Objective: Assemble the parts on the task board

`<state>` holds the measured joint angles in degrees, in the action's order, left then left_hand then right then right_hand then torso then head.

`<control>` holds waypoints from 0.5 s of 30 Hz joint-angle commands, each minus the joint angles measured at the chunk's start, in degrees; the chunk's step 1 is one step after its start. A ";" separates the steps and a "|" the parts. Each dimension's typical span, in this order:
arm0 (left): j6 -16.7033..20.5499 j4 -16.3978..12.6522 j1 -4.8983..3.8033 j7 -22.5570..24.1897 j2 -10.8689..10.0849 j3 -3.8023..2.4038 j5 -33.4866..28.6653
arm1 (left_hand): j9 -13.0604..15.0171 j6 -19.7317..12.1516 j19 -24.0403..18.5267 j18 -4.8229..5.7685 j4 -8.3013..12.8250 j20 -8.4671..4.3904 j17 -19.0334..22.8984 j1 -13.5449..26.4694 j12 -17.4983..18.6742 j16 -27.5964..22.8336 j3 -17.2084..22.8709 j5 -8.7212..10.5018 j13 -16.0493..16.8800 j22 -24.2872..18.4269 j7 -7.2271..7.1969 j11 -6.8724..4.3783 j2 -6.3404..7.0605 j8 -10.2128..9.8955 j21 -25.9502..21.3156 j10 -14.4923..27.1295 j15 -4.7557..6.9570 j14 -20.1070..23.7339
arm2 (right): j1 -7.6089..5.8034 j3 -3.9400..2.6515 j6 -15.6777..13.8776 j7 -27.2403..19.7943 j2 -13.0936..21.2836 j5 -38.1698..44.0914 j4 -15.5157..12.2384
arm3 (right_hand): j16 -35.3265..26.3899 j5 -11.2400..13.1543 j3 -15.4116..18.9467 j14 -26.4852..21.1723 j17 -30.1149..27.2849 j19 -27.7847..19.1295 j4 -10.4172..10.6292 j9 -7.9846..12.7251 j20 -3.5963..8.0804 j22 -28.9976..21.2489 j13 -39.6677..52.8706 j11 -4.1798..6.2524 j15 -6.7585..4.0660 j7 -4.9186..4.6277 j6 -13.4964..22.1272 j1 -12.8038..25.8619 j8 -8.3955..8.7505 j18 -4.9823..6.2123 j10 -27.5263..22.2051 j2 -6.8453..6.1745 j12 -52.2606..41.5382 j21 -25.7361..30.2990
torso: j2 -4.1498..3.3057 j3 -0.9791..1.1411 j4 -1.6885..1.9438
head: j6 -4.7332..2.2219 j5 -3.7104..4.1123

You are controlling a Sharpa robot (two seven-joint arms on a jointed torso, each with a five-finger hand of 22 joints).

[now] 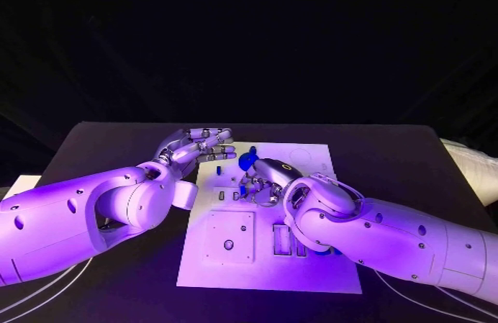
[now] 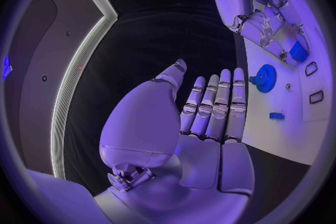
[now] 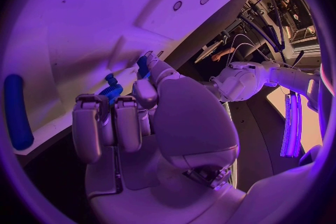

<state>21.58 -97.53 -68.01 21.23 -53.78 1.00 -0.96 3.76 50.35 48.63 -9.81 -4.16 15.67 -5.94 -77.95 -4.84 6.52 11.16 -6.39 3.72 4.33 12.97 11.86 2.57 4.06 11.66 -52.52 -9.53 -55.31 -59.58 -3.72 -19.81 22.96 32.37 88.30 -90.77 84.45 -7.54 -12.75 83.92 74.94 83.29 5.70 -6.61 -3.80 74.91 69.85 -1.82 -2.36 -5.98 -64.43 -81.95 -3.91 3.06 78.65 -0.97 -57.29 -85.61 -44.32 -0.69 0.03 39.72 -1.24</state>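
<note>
Item: task board [image 1: 311,265], white plate, centre of black table [image 1: 394,150], slots and round recesses across it.

Step in hand (est.): picking or seating a small blue part near board's middle. Most slots look unfilled, so assy seems early.

R hand [image 1: 265,179]: palm down over board centre, fingers curled in. R wrist view shows fingertips [image 3: 143,87] bunched at a small blue part [image 3: 112,89], touching or v. near it. Whether it's actually pinched: cannot tell.

L hand [image 1: 197,149]: at board's far-left corner, off to the side, fingers straight and close together, palm bare, nothing held. L wrist view confirms, flat palm [image 2: 206,123] idle.

Other parts:
- blue gear [image 2: 265,77], lying on board just beyond L fingertips, between both hands, untouched.
- small blue block [image 2: 277,116], flat on board, near gear, apart from it.
- blue piece [image 2: 299,51] by R hand's fingers.

Next move calls for (est.): firm pinch on the part under R fingers, then align w/ its slot; L hand free to steady board or take gear.
</note>
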 commanded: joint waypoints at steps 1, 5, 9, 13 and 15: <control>-0.02 0.11 -0.05 1.03 0.23 -0.04 -0.32 | -0.01 -0.12 0.01 -0.51 0.36 0.19 -0.08 -0.10 0.30 -0.32 0.05 -0.14 0.02 -0.07 1.81 0.24 -0.51 -0.20 -0.30 -0.12 -0.30 -0.01 | 0.25 0.06 0.97 1.45 -0.46 1.44 0.14 | -0.14 -0.37 -0.42 4.12 5.41 -0.19 -0.12 -0.11 0.11 5.45 -2.50 0.81 -0.44 0.03 -0.31 0.19 -0.39 -0.74 0.62 0.23 -0.28 0.11 | 0.02 0.00 -0.08 | 0.09 -0.21; -0.08 0.19 -0.06 1.03 0.38 -0.04 -0.34 | -0.01 -0.12 0.01 -0.51 0.36 0.19 -0.08 -0.10 0.30 -0.32 0.05 -0.14 0.02 -0.07 1.81 0.24 -0.51 -0.20 -0.30 -0.12 -0.30 -0.01 | 0.38 0.12 1.48 1.76 -0.70 1.57 0.30 | -0.14 -0.37 -0.42 4.12 5.41 -0.19 -0.12 -0.11 0.11 5.45 -2.50 0.81 -0.44 0.03 -0.31 0.19 -0.39 -0.74 0.62 0.23 -0.28 0.11 | -0.01 0.03 -0.04 | 0.23 -0.27; -0.16 0.20 -0.06 0.98 0.42 -0.04 -0.35 | -0.01 -0.12 0.01 -0.51 0.36 0.19 -0.08 -0.10 0.30 -0.32 0.05 -0.14 0.02 -0.07 1.81 0.24 -0.51 -0.20 -0.30 -0.12 -0.30 -0.01 | 0.45 0.16 2.25 1.99 -0.74 1.64 0.42 | -0.27 -0.47 -0.47 4.08 5.21 -0.28 -0.14 -0.09 0.10 5.31 -2.70 0.78 -0.43 -0.01 -0.25 0.40 -0.33 -0.71 0.52 0.07 0.05 0.17 | 0.03 0.04 -0.11 | 0.43 -0.31; -0.18 0.21 -0.06 0.96 0.41 -0.04 -0.35 | -0.01 -0.12 0.01 -0.51 0.36 0.19 -0.08 -0.10 0.30 -0.32 0.05 -0.14 0.02 -0.07 1.81 0.24 -0.51 -0.20 -0.30 -0.12 -0.30 -0.01 | 0.48 0.21 3.21 1.95 -0.75 1.65 0.44 | -0.30 -0.51 -0.51 4.07 5.17 -0.33 -0.17 -0.07 0.09 5.24 -2.79 0.74 -0.40 -0.07 -0.14 0.63 -0.24 -0.69 0.43 -0.16 0.24 0.21 | -0.01 0.05 -0.14 | 0.53 -0.32; -0.20 0.21 -0.06 0.95 0.42 -0.04 -0.35 | -0.01 -0.12 0.01 -0.51 0.36 0.19 -0.08 -0.10 0.30 -0.32 0.05 -0.14 0.02 -0.07 1.81 0.24 -0.51 -0.20 -0.30 -0.12 -0.30 -0.01 | 0.49 0.24 3.52 1.96 -0.79 1.65 0.43 | -0.34 -0.51 -0.54 4.06 5.12 -0.37 -0.18 -0.04 0.08 5.18 -2.90 0.70 -0.38 -0.12 -0.03 0.81 -0.17 -0.68 0.35 -0.31 0.44 0.25 | -0.01 0.09 -0.14 | 0.57 -0.34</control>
<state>21.66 -97.27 -68.01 21.36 -53.47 1.00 -1.11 3.76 50.35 48.63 -9.80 -4.17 15.67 -5.93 -77.94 -4.84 6.38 11.16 -6.39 3.72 4.34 12.97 11.86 2.57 4.06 11.67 -52.52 -9.53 -55.31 -59.30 -3.66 -18.74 23.94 31.61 89.18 -90.50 84.45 -7.89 -12.91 83.93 74.93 83.29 5.53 -6.65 -3.80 74.90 69.63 -1.83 -2.35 -5.95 -64.44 -81.64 -4.12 3.06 78.65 -1.31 -57.12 -85.61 -44.31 -0.63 -0.08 40.22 -1.55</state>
